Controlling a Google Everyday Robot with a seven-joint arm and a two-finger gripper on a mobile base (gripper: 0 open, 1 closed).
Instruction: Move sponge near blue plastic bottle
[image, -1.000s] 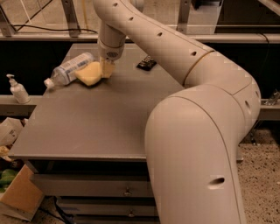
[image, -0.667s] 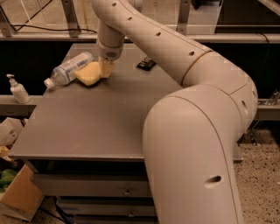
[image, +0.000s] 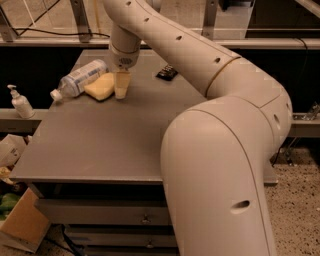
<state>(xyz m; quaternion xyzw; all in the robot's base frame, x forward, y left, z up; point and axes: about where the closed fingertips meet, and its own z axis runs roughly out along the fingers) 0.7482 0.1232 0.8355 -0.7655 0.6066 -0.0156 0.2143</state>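
**A:** Which step is in hand?
**B:** Placement. The sponge (image: 99, 86) lies flat near the table's (image: 100, 145) far left corner, touching the blue plastic bottle (image: 80, 77). The gripper (image: 121, 86) stands at the sponge's right end; I cannot tell how its jaws stand.
**A:** Next move?
**B:** Probably a straight lift that disturbs neither.

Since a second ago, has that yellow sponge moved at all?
Yes, slightly. The sponge has settled onto the table, beside the blue plastic bottle at the far left of the table; the gripper stands at its right edge.
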